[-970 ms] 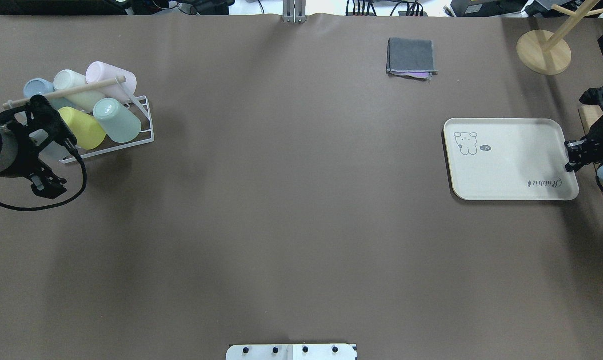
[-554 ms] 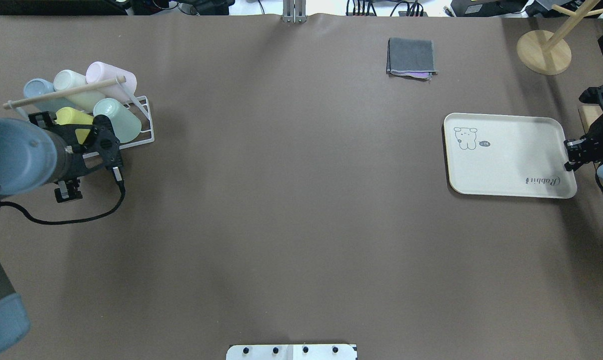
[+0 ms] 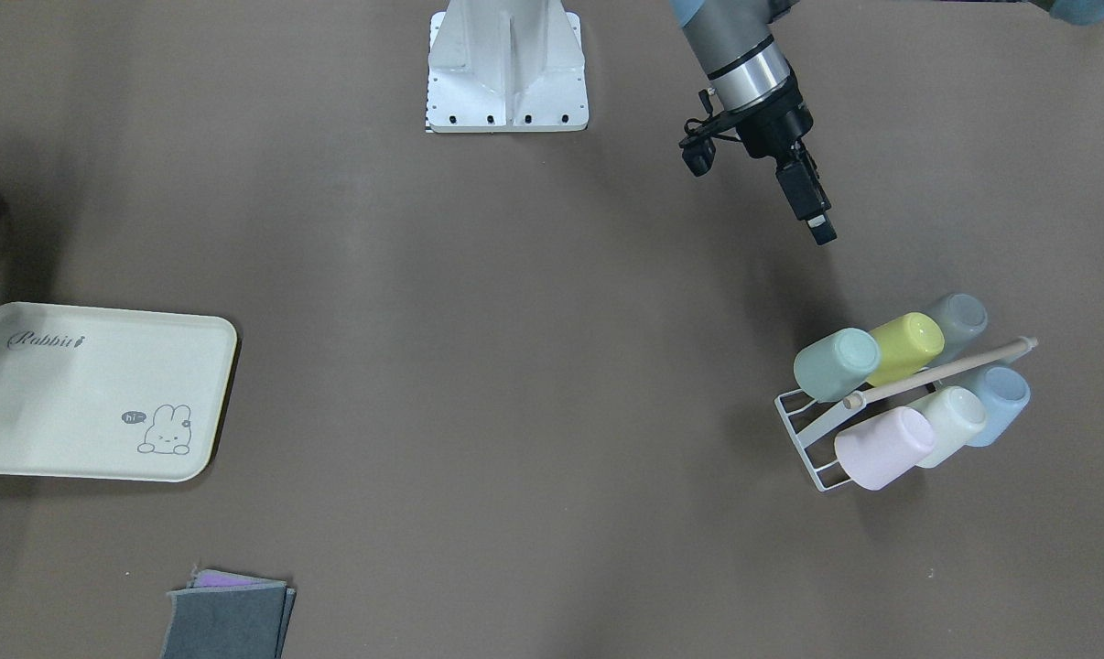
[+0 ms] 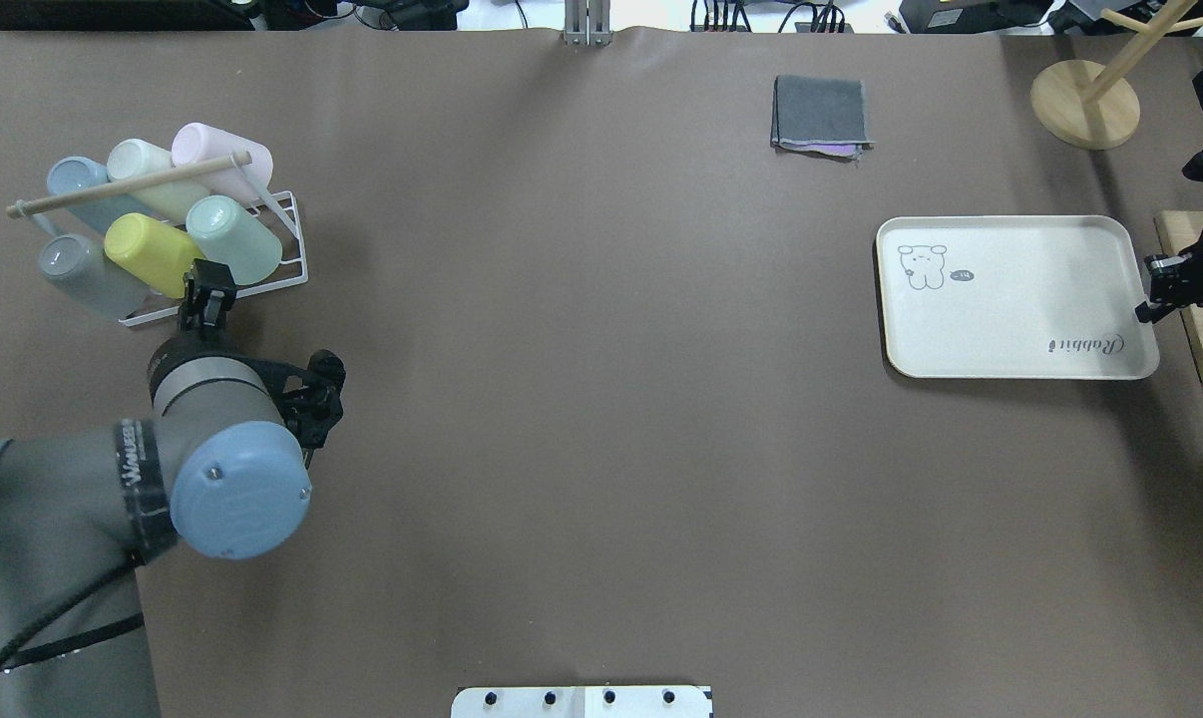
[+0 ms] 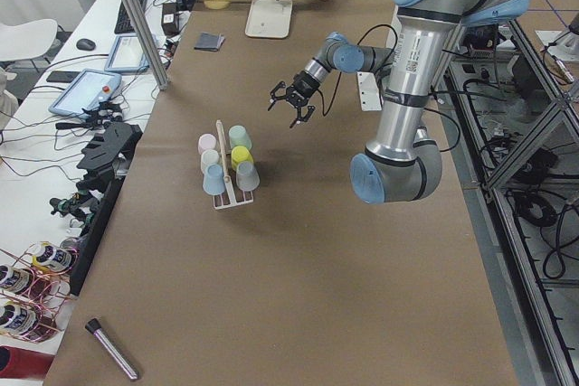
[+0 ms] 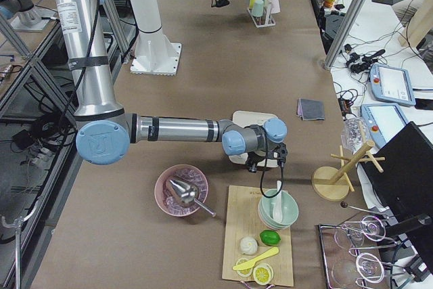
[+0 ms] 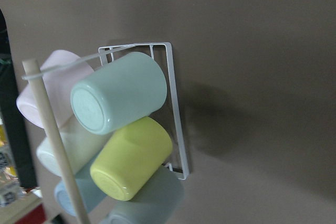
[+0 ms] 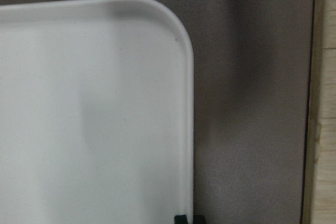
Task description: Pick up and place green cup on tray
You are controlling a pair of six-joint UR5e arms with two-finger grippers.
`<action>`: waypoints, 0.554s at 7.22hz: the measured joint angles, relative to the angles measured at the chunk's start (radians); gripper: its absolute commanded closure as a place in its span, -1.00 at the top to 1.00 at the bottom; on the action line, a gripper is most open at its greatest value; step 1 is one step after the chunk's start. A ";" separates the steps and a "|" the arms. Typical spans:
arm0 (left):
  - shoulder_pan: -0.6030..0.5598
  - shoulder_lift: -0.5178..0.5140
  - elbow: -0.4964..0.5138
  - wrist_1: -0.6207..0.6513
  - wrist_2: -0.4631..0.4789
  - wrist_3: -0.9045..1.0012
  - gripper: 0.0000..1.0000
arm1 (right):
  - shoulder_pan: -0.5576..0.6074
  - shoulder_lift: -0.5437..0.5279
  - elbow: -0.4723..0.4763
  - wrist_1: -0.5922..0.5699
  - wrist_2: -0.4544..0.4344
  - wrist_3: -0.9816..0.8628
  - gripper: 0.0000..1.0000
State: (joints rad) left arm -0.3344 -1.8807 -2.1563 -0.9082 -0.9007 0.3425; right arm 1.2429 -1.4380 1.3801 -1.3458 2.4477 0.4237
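The green cup (image 4: 234, 241) lies on its side in a white wire rack, at the rack's end nearest the table's middle; it also shows in the front view (image 3: 836, 364) and the left wrist view (image 7: 121, 93). My left gripper (image 4: 205, 299) is open and empty. It hangs just on the robot's side of the rack and points at the cups, as the front view (image 3: 819, 227) also shows. The cream tray (image 4: 1010, 299) lies at the right. My right gripper (image 4: 1148, 307) is shut on the tray's right rim, and the rim (image 8: 186, 129) runs down to its fingertips.
A yellow-green cup (image 4: 148, 251), a grey-blue cup (image 4: 78, 274) and several other pastel cups share the rack (image 4: 287, 254) under a wooden rod (image 4: 128, 184). A folded grey cloth (image 4: 821, 115), a wooden stand (image 4: 1085, 105) and a cutting board (image 4: 1200, 329) lie near the tray.
My left arm shifted a little and turned at the rack's near side, and the gripper now points at the cups. The tray shifted slightly toward the far side with my right gripper.
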 measured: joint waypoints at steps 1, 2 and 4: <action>0.053 0.029 0.011 0.060 0.109 -0.004 0.98 | 0.012 -0.030 0.047 0.000 0.011 0.003 -1.00; 0.081 0.044 0.014 0.109 0.169 -0.016 0.98 | 0.016 -0.055 0.090 0.000 0.016 0.006 -1.00; 0.121 0.053 0.040 0.144 0.227 -0.079 0.98 | 0.019 -0.092 0.162 -0.001 0.030 0.009 -1.00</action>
State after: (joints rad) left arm -0.2130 -1.8274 -2.1167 -0.7642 -0.6736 0.2638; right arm 1.2619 -1.5299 1.5417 -1.3466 2.4772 0.4328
